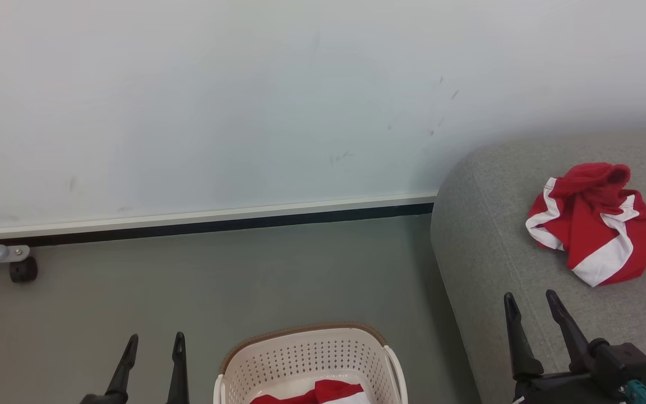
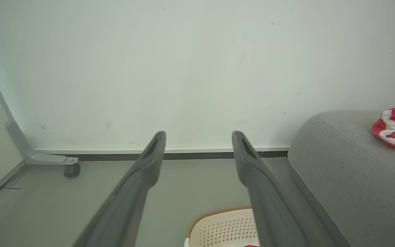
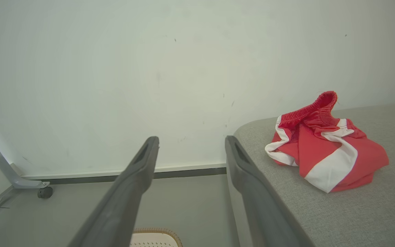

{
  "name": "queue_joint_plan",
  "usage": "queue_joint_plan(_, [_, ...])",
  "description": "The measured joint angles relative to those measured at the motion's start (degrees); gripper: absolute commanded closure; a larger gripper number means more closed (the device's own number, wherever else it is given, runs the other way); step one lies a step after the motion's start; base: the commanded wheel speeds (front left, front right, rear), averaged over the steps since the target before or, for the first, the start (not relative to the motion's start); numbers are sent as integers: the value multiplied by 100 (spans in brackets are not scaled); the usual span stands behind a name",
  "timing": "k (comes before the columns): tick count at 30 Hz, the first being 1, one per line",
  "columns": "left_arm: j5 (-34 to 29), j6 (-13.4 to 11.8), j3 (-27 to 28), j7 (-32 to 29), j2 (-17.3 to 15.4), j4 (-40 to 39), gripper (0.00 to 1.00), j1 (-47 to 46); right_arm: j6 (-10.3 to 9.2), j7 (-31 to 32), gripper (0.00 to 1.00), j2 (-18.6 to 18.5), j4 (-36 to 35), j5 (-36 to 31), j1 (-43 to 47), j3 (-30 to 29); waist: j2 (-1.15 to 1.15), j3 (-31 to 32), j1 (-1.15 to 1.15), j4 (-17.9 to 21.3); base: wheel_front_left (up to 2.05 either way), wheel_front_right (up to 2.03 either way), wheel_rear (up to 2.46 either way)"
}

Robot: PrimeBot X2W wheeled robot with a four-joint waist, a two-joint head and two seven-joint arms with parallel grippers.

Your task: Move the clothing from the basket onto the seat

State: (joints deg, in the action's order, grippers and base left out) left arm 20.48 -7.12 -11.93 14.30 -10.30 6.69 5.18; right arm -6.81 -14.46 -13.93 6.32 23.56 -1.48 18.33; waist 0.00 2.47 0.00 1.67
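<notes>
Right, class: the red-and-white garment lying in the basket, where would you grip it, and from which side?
Probably the garment's raised red fold, from straight above: the basket walls block every side, and the bunched ridge suits a pinch.

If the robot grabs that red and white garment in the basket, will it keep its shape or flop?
Probably floppy: the garment in the basket lies crumpled, like the matching garment heaped in folds on the sofa. Likely light, since the fabric looks thin. It should hang limp from one pinch and might drag on the rim.
</notes>
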Motion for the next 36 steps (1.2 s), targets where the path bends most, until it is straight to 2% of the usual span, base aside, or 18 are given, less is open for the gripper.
queue_joint_plan(12, [-230,20,-140,0,-52,-105,0,-1,-24,0,0,-70,-204,-9,83,-234,0,-293,0,-9,0,0,0])
queue_joint_plan(19, [-308,164,-349,-9,-47,24,0,-427,-25,0,0,-97,-336,-35,-77,-456,0,-714,0,-1,0,0,0])
queue_joint_plan(28, [-464,367,-792,-278,155,703,0,-1201,-25,-8,0,-190,-608,-216,-530,-552,1,-1414,1,52,0,0,0])
queue_joint_plan(36, [-913,587,-1394,-633,346,1604,0,-1988,-25,-24,0,-219,-889,-301,-1089,-554,1,-2067,1,200,0,0,0])
